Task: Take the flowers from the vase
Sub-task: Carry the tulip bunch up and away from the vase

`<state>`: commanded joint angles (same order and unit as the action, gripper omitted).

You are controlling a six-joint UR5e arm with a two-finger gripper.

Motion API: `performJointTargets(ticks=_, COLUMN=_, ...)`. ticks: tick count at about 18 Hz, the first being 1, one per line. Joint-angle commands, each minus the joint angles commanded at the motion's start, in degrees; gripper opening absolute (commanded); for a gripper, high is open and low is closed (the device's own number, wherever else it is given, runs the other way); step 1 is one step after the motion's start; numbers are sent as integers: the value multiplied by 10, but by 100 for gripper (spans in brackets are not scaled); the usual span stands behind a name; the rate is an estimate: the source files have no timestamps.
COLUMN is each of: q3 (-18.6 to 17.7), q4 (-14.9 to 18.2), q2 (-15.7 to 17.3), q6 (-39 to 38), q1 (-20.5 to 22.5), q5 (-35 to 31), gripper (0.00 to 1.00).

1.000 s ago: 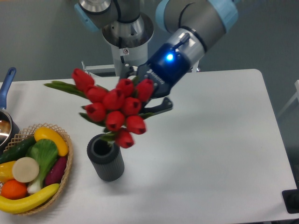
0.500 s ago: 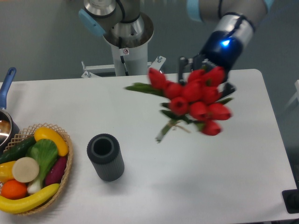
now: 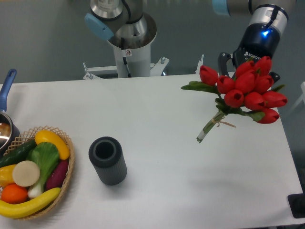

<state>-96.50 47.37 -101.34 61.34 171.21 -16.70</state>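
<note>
The flowers (image 3: 245,90), a bunch of red tulip buds with green leaves and string-tied stems, hang in the air over the table's right side, stems pointing down-left. My gripper (image 3: 248,71) is shut on the flowers from behind; the buds hide most of its fingers. The vase (image 3: 107,160), a dark grey ribbed cylinder, stands upright and empty on the white table at the left centre, far from the gripper.
A woven basket (image 3: 67,168) of fruit and vegetables sits at the left edge. A pot with a blue handle (image 3: 6,86) is at the far left. The arm's base (image 3: 128,38) stands behind the table. The table's right edge (image 3: 281,138) lies just below the flowers.
The flowers have left the vase and been carried up and to the right, from above the vase to over the table's right side. The vase has stayed in place.
</note>
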Motion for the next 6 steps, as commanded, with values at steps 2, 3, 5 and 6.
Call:
performJointTargets(ticks=2, q3=-4, q4=0, q2=0, q6=7, q1=-1, q5=0, gripper=33)
performJointTargets(ticks=3, q3=-4, q4=0, q2=0, q6=8, q1=-1, q5=0, gripper=33)
performJointTargets(ticks=5, q3=-7, q4=0, q2=0, q6=9, q1=1, q5=-1, gripper=33)
performJointTargets(ticks=6, q3=-9, q4=0, q2=1, q6=9, q1=-1, q5=-1, gripper=33)
